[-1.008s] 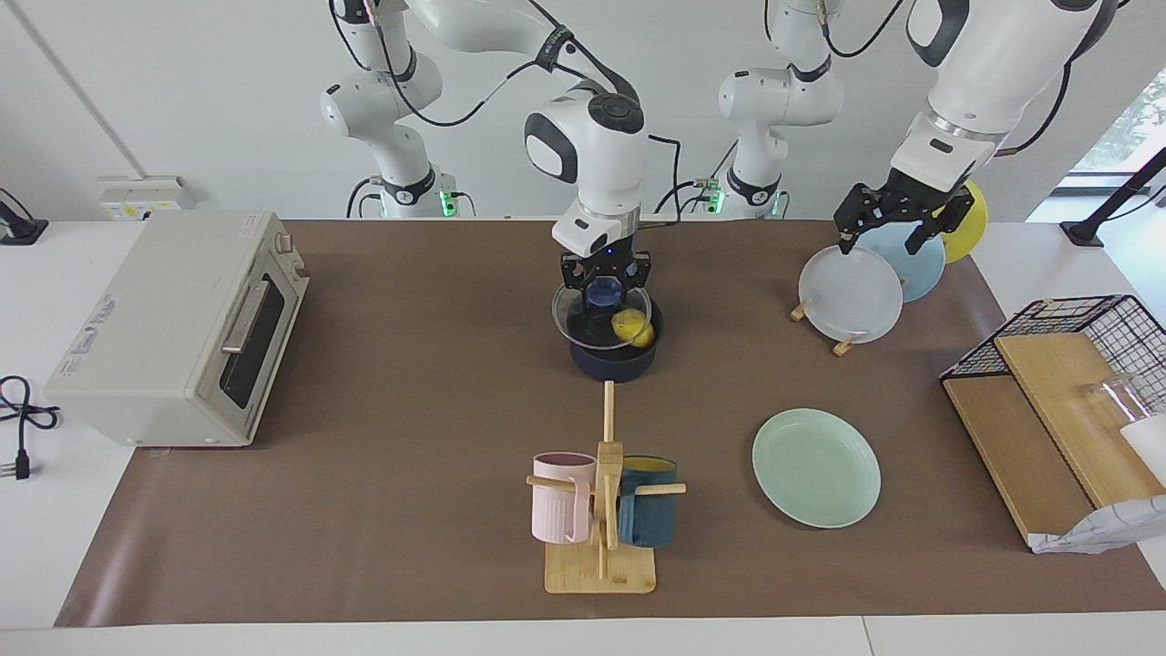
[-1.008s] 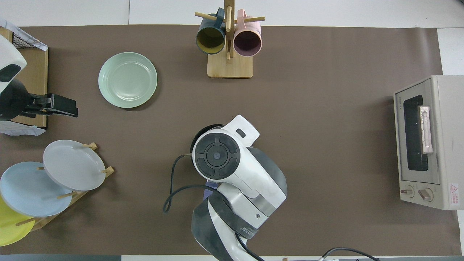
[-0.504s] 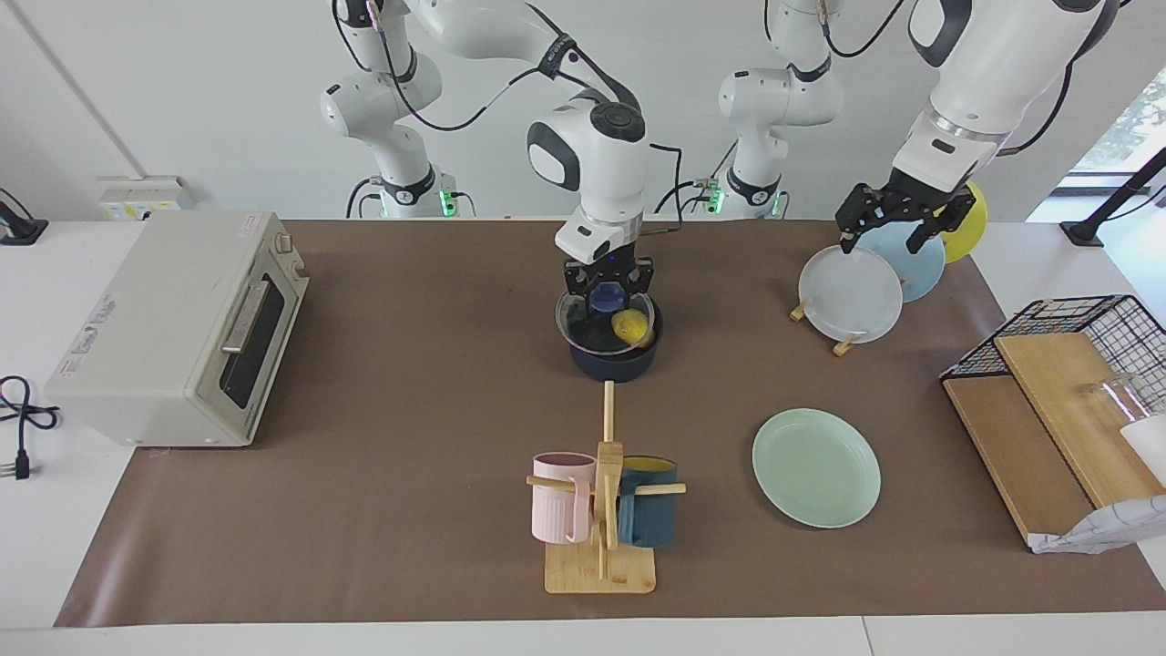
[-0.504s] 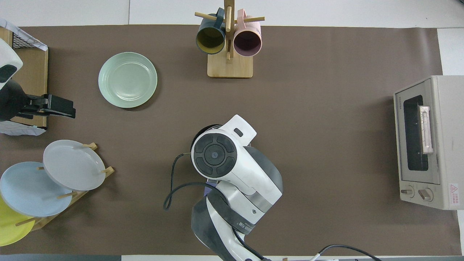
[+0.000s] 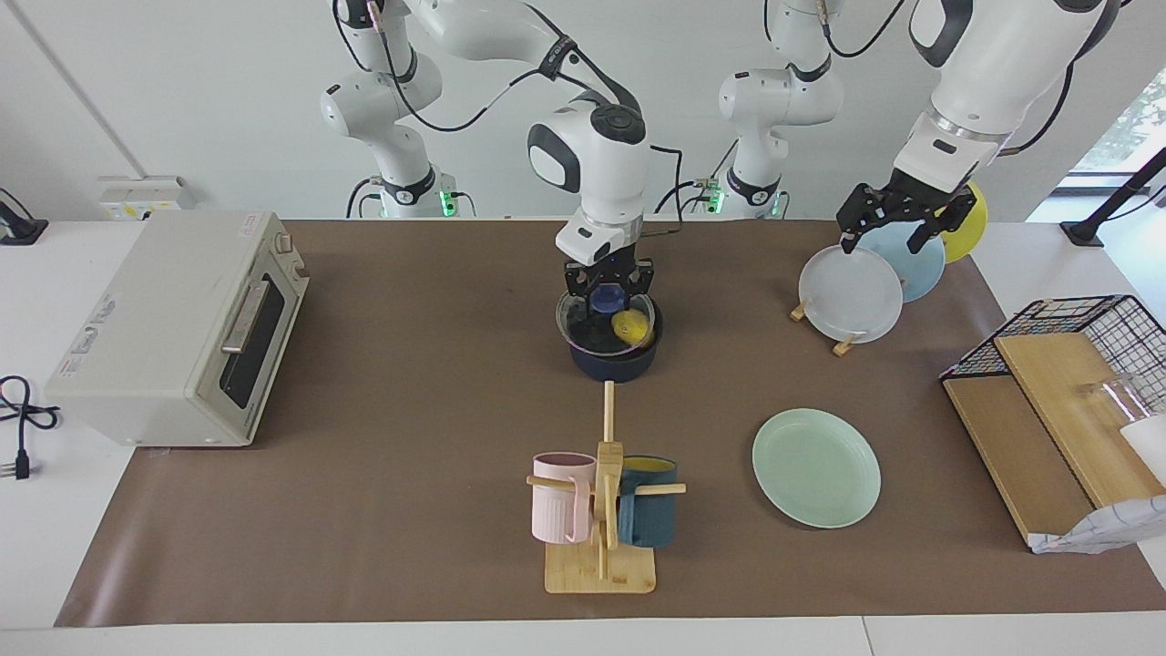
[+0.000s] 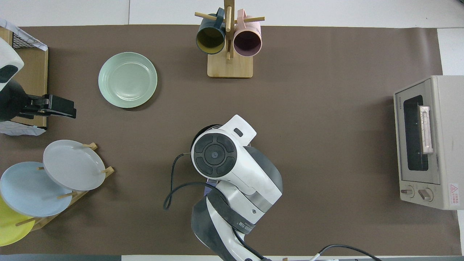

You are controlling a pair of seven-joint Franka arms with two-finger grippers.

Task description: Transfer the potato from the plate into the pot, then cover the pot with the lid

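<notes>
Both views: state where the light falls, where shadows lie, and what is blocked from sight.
Facing view: even, soft light; bright daylight at the window; the lid is clear enough to show the potato in the pot. Overhead view: faint shadow edging the plate; the right arm hides most of the pot, leaving only a dark sliver of rim.

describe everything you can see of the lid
The lid is a round clear glass disc with a thin metal rim and a blue knob at its centre. It sits roughly level on the dark blue pot, the yellow potato visible through it. The right hand is shut on the knob.
</notes>
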